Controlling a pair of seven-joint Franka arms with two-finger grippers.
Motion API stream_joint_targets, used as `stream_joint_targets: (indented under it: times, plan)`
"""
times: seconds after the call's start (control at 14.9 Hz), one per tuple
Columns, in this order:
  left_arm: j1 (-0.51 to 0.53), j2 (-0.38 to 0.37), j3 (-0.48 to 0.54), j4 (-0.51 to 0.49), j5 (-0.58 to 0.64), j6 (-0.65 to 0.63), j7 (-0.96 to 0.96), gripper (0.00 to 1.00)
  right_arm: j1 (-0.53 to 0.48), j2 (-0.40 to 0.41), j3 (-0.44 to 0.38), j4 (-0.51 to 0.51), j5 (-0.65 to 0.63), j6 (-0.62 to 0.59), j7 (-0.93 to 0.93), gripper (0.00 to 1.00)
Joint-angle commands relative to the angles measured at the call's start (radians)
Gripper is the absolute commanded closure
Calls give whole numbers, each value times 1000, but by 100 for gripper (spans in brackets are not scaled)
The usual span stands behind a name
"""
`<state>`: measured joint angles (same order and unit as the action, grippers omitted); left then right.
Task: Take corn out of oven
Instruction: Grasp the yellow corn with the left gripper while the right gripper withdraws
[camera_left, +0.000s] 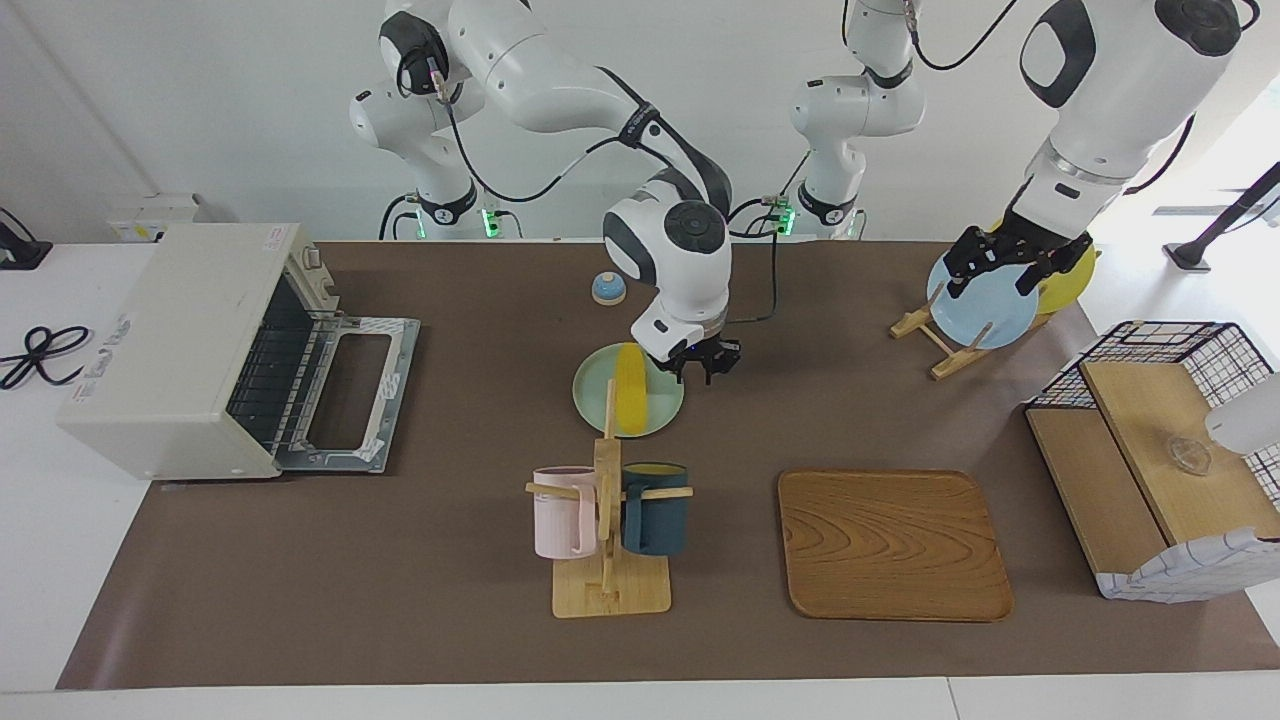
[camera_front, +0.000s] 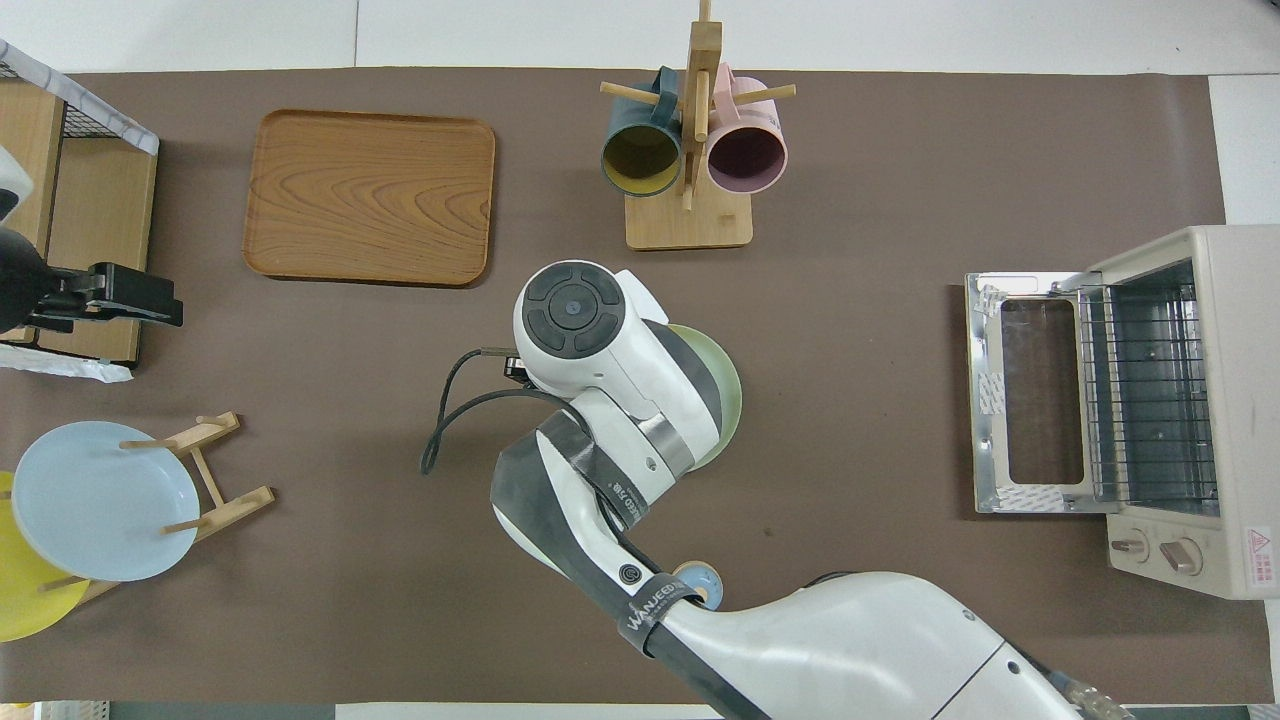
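In the facing view, the right gripper (camera_left: 700, 362) opens at the rim of the pale green round plate (camera_left: 592, 400), which carries the bright yellow corn cob (camera_left: 630, 389). The boxy cream-white toaster oven (camera_left: 190, 345) stands open. The left gripper (camera_left: 1000, 268), open and empty, waits over the light blue plate (camera_left: 985, 310).

From overhead, the right arm hides the corn; the green plate's edge (camera_front: 728, 395) shows.
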<state>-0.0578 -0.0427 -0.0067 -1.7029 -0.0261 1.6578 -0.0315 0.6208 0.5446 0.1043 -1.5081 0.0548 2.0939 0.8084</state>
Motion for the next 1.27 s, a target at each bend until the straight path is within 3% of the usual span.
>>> stream_joint_targets:
  times: [0.0,0.2,0.34,0.47,0.6,0.87,1.21]
  plan:
    - [7,-32,-4,-41,14,31,10,0,-53,-63,-3,-24,-1,-38,-64,44]
    - [-5,-36,-6,-58,12,46,8,0,-147,-152,-3,-52,-35,-197,-173,60]
    - [-14,-40,-13,-78,11,57,5,0,-199,-240,-3,-191,-43,-204,-196,65]
    - [-68,-36,-13,-95,11,72,-2,0,-271,-326,-3,-375,-78,-169,-260,76]
    - [-121,-37,-13,-142,9,123,-19,0,-349,-380,-3,-518,-85,-126,-287,78]
    - [-255,-14,-15,-191,-8,197,-135,0,-470,-440,-3,-708,-119,-39,-369,78]
    - [-471,90,-15,-210,-38,377,-401,0,-591,-466,-3,-779,-202,-58,-428,78]
